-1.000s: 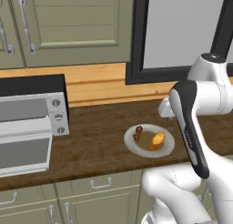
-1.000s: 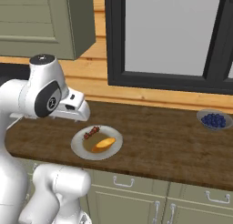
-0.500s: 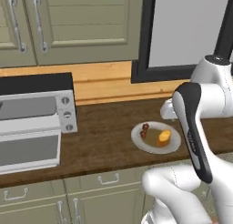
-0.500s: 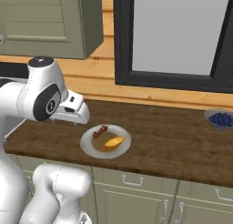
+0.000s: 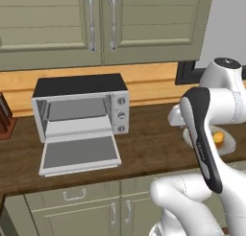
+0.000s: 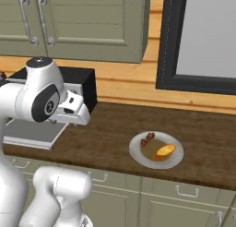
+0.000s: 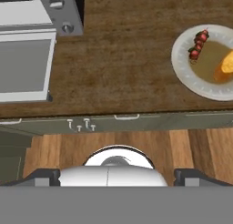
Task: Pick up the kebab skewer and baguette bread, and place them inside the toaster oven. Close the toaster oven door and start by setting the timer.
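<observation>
The toaster oven [image 5: 81,103] stands on the counter with its door [image 5: 79,156] dropped flat and its inside bare. It also sits at the upper left of the hand view [image 7: 59,9], door [image 7: 22,66] below it. A grey plate [image 6: 138,153] to the oven's right carries the kebab skewer [image 6: 147,139] and the baguette bread [image 6: 165,151]. From the hand, the skewer [image 7: 198,44] and baguette [image 7: 226,63] lie on the plate [image 7: 182,68] at the upper right. My gripper [image 7: 116,178] hangs high above the counter's front edge between oven and plate, open, holding nothing.
A dark knife block [image 5: 4,117] stands at the counter's far left. Wall cabinets [image 5: 101,24] hang above the oven, and a dark-framed window [image 6: 198,41] is behind the plate. In the left base view my arm [image 5: 202,134] hides most of the plate. Bare counter [image 7: 118,59] separates oven and plate.
The base has driven left, so both base views shifted: the toaster oven came toward the middle and the plate slid right. The arm kept its pose and the gripper stayed open.
</observation>
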Controlling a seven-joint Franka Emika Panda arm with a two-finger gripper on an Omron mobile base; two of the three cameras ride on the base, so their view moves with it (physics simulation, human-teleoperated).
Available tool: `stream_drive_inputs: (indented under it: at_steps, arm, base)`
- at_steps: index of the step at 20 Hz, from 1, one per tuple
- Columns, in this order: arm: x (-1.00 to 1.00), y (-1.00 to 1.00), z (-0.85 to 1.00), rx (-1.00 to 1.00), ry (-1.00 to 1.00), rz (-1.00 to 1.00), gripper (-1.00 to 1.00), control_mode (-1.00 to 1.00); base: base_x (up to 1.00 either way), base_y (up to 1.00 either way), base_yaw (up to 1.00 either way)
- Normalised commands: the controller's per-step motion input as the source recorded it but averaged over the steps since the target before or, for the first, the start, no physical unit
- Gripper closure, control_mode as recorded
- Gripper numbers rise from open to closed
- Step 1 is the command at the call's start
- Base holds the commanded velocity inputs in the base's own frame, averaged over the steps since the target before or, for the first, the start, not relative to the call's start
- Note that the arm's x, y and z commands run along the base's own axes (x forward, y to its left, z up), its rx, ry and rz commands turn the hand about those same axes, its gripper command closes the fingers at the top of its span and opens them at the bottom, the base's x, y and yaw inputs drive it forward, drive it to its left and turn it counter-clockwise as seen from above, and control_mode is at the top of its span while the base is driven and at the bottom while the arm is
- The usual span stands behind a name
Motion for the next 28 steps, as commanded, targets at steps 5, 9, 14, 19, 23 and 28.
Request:
stream_drive_inputs:
  at_steps: [5, 9, 14, 19, 23, 28]
  arm:
    - [0.0, 0.0, 0.0, 0.0, 0.0, 0.0, -1.0, 1.0]
    - [0.0, 0.0, 0.0, 0.0, 0.0, 0.0, -1.0, 1.0]
    - [0.0, 0.0, 0.0, 0.0, 0.0, 0.0, -1.0, 1.0]
    - [0.0, 0.0, 0.0, 0.0, 0.0, 0.0, -1.0, 1.0]
    - [0.0, 0.0, 0.0, 0.0, 0.0, 0.0, -1.0, 1.0]
    - [0.0, 0.0, 0.0, 0.0, 0.0, 0.0, -1.0, 1.0]
  base:
    - [0.09, 0.19, 0.0]
    - [0.31, -0.02, 0.0]
    - [0.45, -0.01, 0.0]
    - [0.41, 0.0, 0.0]
    - [0.16, 0.0, 0.0]
    - [0.07, 0.0, 0.0]
